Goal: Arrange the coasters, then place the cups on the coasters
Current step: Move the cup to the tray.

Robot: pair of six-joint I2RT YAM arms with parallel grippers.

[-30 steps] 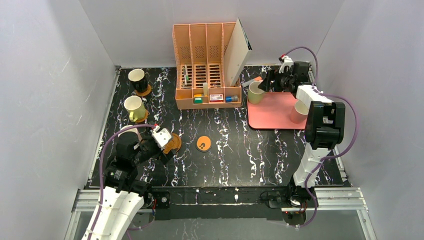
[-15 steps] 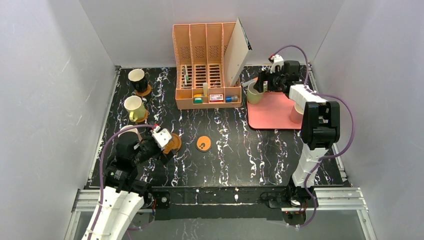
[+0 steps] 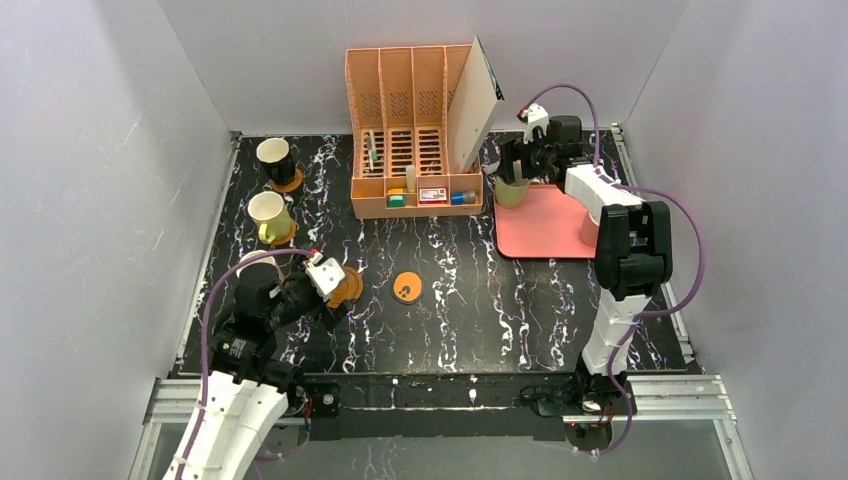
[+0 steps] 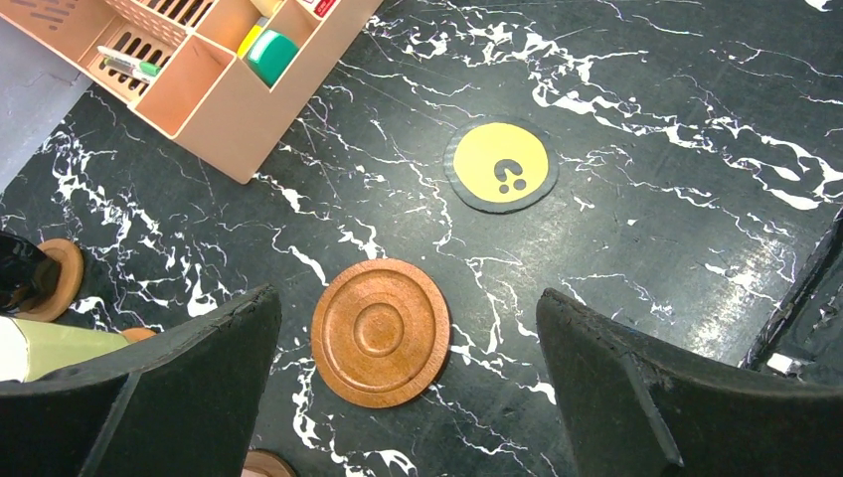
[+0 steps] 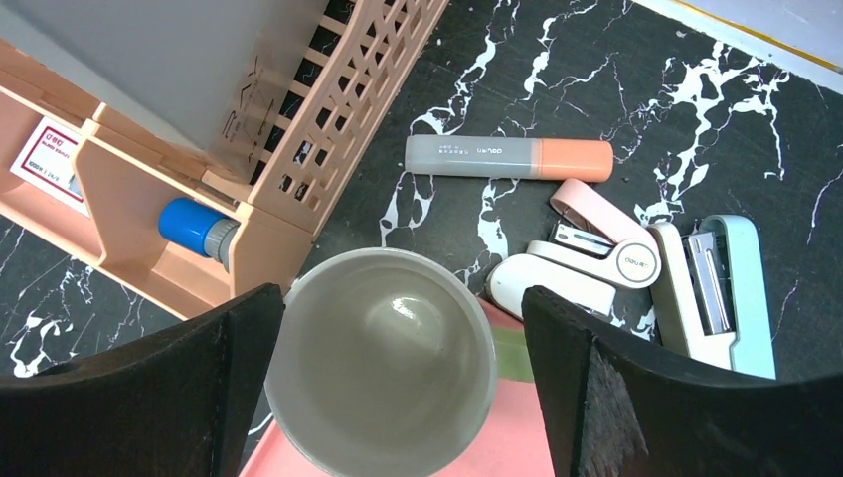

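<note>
The left gripper (image 4: 406, 310) is hovering with its jaws spread wide, holding nothing, above the ringed wooden coaster (image 4: 380, 331), which is lying flat on the black marbled surface (image 3: 480, 300) in front of the orange organizer (image 3: 415, 130) and toward its left. The orange coaster with dark marks (image 4: 500, 167) is lying apart from it, directly in front of the organizer.

To the left of the organizer, the black cup (image 3: 274, 157) is standing on a brown coaster (image 3: 290, 183), and the yellow cup (image 3: 267, 215) is standing on another coaster (image 3: 284, 236) nearer the arms.

The right gripper (image 5: 400, 298) is hanging released over the olive green cup (image 5: 383, 358), one finger on each side of the rim; whether either finger is touching the cup cannot be told. That cup is standing upright on the corner of the pink tray (image 3: 540, 225) just right of the organizer. The pink cup (image 3: 590, 228) is standing on the tray's far side from the organizer, partly hidden behind the right arm. A grey and orange highlighter (image 5: 507, 159) and two staplers (image 5: 636, 268) are lying beside the organizer's right wall.
</note>
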